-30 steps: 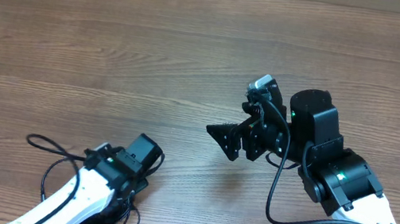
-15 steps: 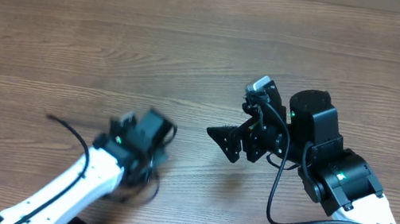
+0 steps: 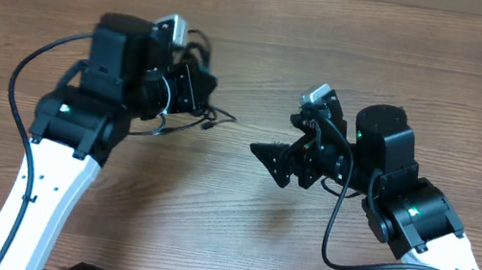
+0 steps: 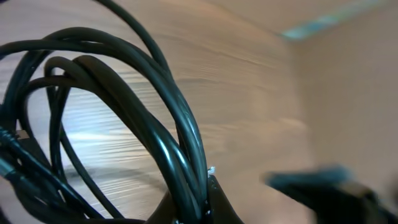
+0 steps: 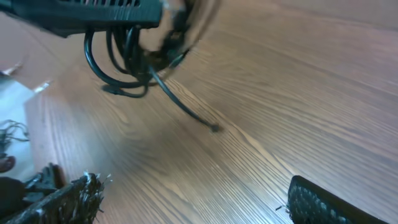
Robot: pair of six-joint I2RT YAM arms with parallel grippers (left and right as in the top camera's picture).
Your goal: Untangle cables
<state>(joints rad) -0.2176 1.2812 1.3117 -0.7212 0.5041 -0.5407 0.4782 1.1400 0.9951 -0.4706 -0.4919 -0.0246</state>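
Black cables (image 4: 186, 162) hang bunched in your clenched left gripper (image 3: 195, 89), upper left of the overhead view. Hold steady; bring the spread, empty right gripper (image 3: 271, 162) onto the loose end (image 5: 214, 128).

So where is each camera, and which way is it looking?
Overhead: above the table, looking straight down; both arms show, the left end effector holding the cables, the right end effector open.
Left wrist: on the left arm, looking past its own fingertips at the pinched cables, close up.
Right wrist: on the right arm, well above the table, looking across it; its own fingers show at the bottom.
Shared: overhead and right wrist both show the cables hanging from the left end effector.
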